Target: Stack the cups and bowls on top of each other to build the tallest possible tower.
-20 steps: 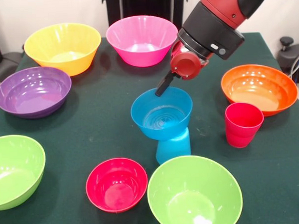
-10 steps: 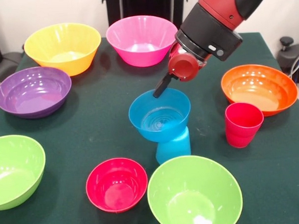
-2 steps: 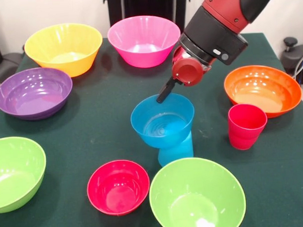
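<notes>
**tablewatcher:** Near the middle of the green table (image 3: 92, 130), the blue bowl (image 3: 161, 120) sat on top of the upside-down light blue cup (image 3: 176, 150), tipped a bit toward the left of the picture. So the tower was two pieces at that point. The gripper (image 3: 163, 91) was right at the bowl's far rim, one dark finger (image 3: 165, 88) poking down onto the edge. Honestly couldn't say if it was pinching the rim or let go, only that one finger showed.

**stackfan:** Where was everything else?

**tablewatcher:** The red-pink cup (image 3: 246, 125) stood upright to the right of the stack, just in front of the orange bowl (image 3: 262, 89). A small red bowl (image 3: 118, 187) was at the front, left of the stack, with one lime green bowl (image 3: 196, 196) just beside it, close in front of the blue cup. The other lime green bowl (image 3: 16, 173) was at the front left edge. The purple bowl (image 3: 34, 92) was on the left side, the yellow-orange bowl (image 3: 63, 48) at the back left, and the pink bowl (image 3: 144, 40) at the back middle. All of those were sitting open side up on the cloth, none nested.

**stackfan:** And the arm?

**tablewatcher:** The red and black arm (image 3: 223, 21) came in from the upper right, angled down toward the blue bowl.
</notes>
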You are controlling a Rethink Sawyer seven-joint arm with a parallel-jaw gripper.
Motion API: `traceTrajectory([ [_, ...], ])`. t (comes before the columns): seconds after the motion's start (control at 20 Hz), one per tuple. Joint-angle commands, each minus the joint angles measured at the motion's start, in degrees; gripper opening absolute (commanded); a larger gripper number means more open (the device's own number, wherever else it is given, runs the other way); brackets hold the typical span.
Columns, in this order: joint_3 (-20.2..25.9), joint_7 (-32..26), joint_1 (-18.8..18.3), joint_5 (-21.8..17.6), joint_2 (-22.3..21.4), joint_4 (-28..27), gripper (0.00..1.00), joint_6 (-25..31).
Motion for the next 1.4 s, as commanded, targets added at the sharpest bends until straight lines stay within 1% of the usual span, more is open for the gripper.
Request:
traceTrajectory([
  [0.05, 4.72, 14.55, -1.49, -3.28, 4.39, -6.74, 0.00, 6.24],
  [0.55, 2.37, 17.44, -1.26, -3.55, 5.70, -8.94, 0.00, 11.27],
  [1.15, 2.79, 17.06, 0.21, -3.46, 4.99, -7.03, 0.00, 12.41],
  [1.4, 3.37, 16.09, 0.70, -3.37, 4.53, -6.00, 0.00, 11.58],
])
